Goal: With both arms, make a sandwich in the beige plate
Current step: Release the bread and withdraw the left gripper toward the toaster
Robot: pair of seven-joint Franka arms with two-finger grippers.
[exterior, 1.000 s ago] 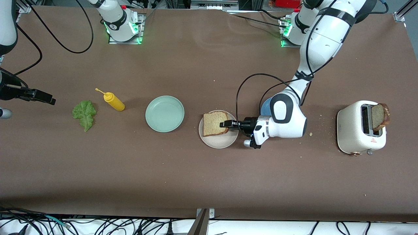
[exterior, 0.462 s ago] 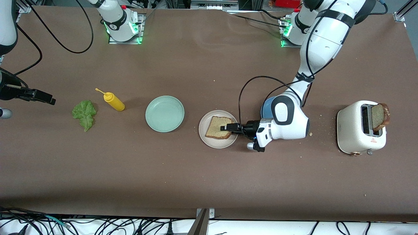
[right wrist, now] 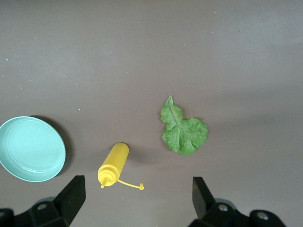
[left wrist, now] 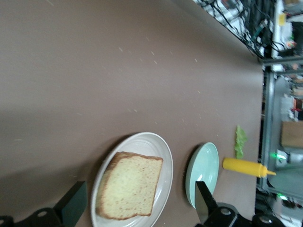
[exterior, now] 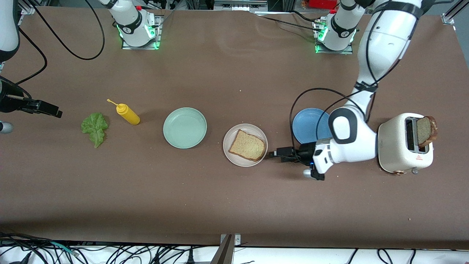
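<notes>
A square-ish slice of tan wholegrain bread (exterior: pixel 247 145) with a darker crust lies flat on the round, shallow beige plate (exterior: pixel 231 155), its crumb porous and matte against the plate's smooth glazed rim. The left gripper (exterior: pixel 275 153) is moving away well above the table beside that plate, toward the left arm's end of the table, its black fingers spread apart and holding nothing. A second slice (exterior: pixel 426 131) stands up out of a slot of the glossy cream toaster (exterior: pixel 397 148), which bears a small red triangle mark — any writing there is too small to read. A ruffled green lettuce leaf (exterior: pixel 95 128) lies on the brown table beside a yellow squeeze bottle (exterior: pixel 127 114) — and a mint-green plate (exterior: pixel 185 127) and a blue plate (exterior: pixel 309 125) flank the beige one. The right gripper (exterior: pixel 55 111) waits over the table's edge near the lettuce, fingers wide open.
</notes>
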